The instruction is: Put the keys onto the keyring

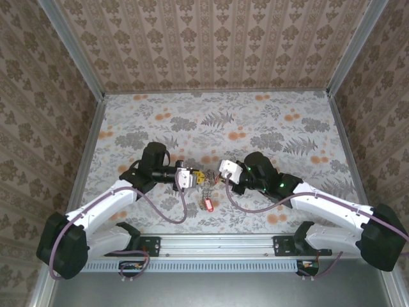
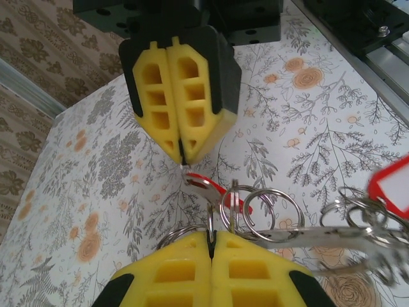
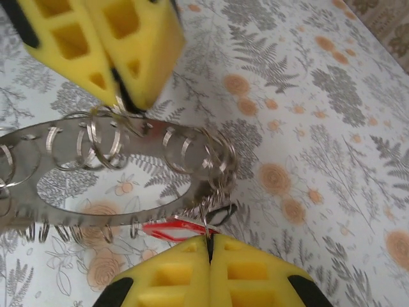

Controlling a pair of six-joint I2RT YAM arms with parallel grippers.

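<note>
The keyring [image 3: 146,137] is a flat grey metal loop strung with several small split rings, held above the table between both grippers [image 1: 208,182]. My left gripper [image 2: 211,238] is shut on a thin split ring of the keyring [image 2: 319,235]; in the right wrist view it [image 3: 121,99] pinches the ring at the loop's upper band. My right gripper [image 3: 209,242] is shut on the small ring of a red-tagged key [image 3: 169,229] right by the loop's end. In the left wrist view it [image 2: 182,158] grips that key [image 2: 208,185]. Another red-tagged key [image 1: 207,204] hangs from the keyring just below the grippers.
The floral table [image 1: 255,121] stretches behind the grippers, walled by patterned panels [image 1: 211,45] at the back and sides. The metal rail [image 1: 217,244] with the arm bases runs along the near edge.
</note>
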